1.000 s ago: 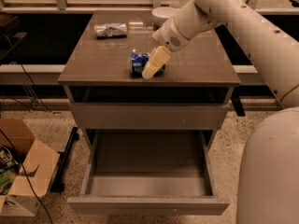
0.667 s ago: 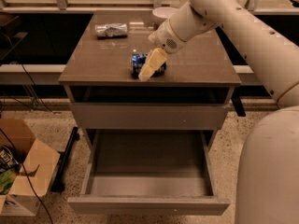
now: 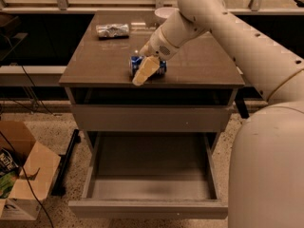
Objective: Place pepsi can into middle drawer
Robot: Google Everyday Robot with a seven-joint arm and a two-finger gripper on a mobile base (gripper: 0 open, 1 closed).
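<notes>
The pincer (image 3: 144, 72) is now directly over the pepsi can (image 3: 136, 63), and its pale tip covers the middle part of the can. It is still well open, but I cannot tell whether it holds the can. One second ago it was at the right side of the can; since then it moves left, toward the front edge of the worktop (image 3: 104, 61). The can lies in the same place near that edge, not lifted. I judge the grasp is being set. The middle drawer (image 3: 147, 209) is pulled out below.
</notes>
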